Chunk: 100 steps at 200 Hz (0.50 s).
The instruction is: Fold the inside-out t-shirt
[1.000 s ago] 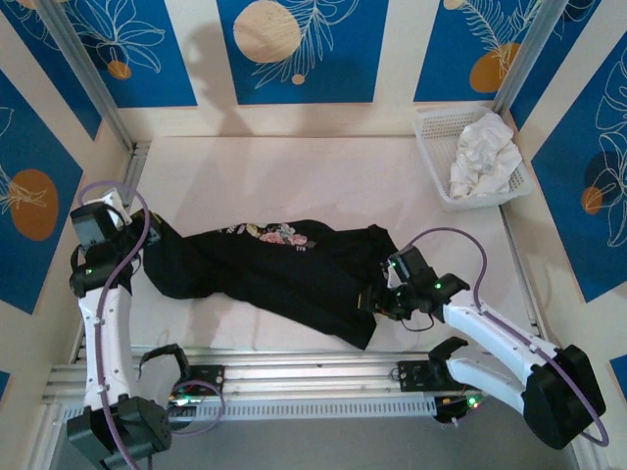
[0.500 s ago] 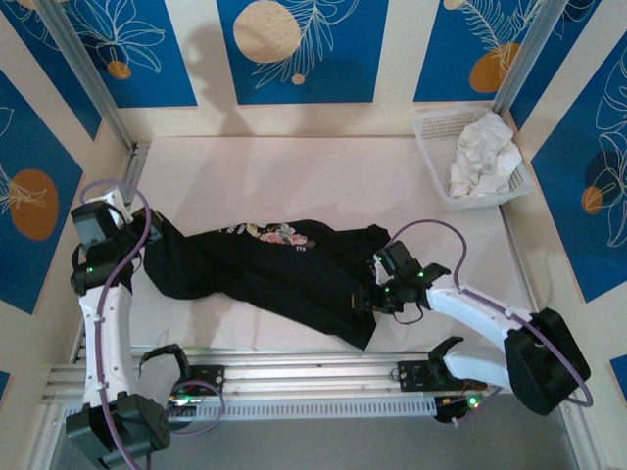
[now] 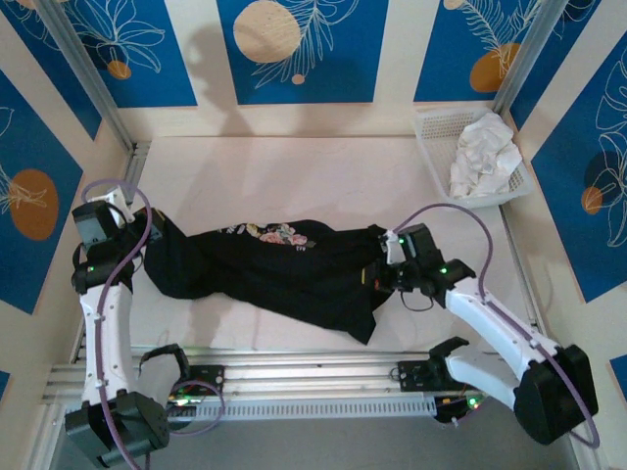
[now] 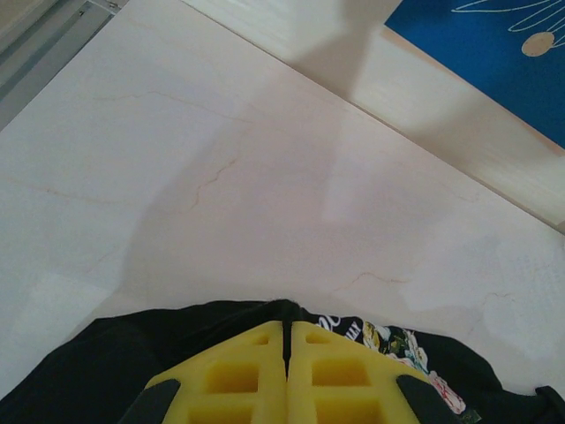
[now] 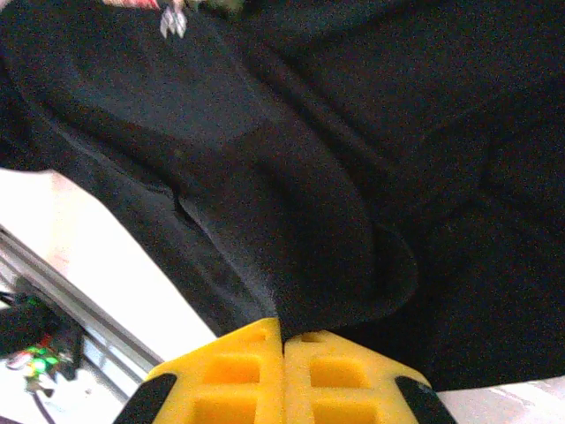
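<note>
black t-shirt [image 3: 284,274] pinched at both ends
left claw [image 4: 287,329] and right claw [image 5: 282,327] seem clamped on cloth; draw apart evenly toward the bench's [image 3: 294,176] side edges.

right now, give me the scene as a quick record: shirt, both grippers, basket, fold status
shirt: black t-shirt, rumpled, stretched left to right across the near part of the table
left gripper: shut on the black t-shirt's left end
right gripper: shut on a fold at its right end
basket: far right corner, white cloth inside
fold status: not yet folded
</note>
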Tool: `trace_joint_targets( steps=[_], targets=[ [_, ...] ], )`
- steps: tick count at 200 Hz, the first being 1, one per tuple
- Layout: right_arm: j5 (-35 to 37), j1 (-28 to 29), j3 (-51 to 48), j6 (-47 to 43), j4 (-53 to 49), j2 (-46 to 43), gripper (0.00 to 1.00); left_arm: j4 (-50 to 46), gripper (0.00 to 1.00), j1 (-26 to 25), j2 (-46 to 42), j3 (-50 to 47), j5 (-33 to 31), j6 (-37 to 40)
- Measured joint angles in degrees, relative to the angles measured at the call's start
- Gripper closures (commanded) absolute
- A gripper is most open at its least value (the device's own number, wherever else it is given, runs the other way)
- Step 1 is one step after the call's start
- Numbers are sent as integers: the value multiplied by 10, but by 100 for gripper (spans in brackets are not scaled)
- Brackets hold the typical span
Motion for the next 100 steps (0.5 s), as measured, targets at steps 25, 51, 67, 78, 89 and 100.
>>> trace_joint_targets(
  steps=[25, 51, 67, 78, 89, 100],
  targets=[
    [-37, -44, -1, -2, -4, -13, 100, 3, 100, 0, 1, -1, 2, 0],
    [-76, -59, -13, -1, 9, 6, 100, 4, 100, 0, 1, -2, 5, 0],
    [-98, -59, -19, 1, 28, 43, 98, 4, 100, 0, 1, -3, 5, 0],
    [-108, -59, -19, 3, 42, 73, 96, 4, 100, 0, 2, -3, 6, 0],
    [-110, -59, -19, 2, 53, 101, 94, 4, 100, 0, 2, -3, 7, 0],
    [-109, -59, -18, 2, 61, 124, 91, 5, 100, 0, 2, -3, 9, 0]
  ],
)
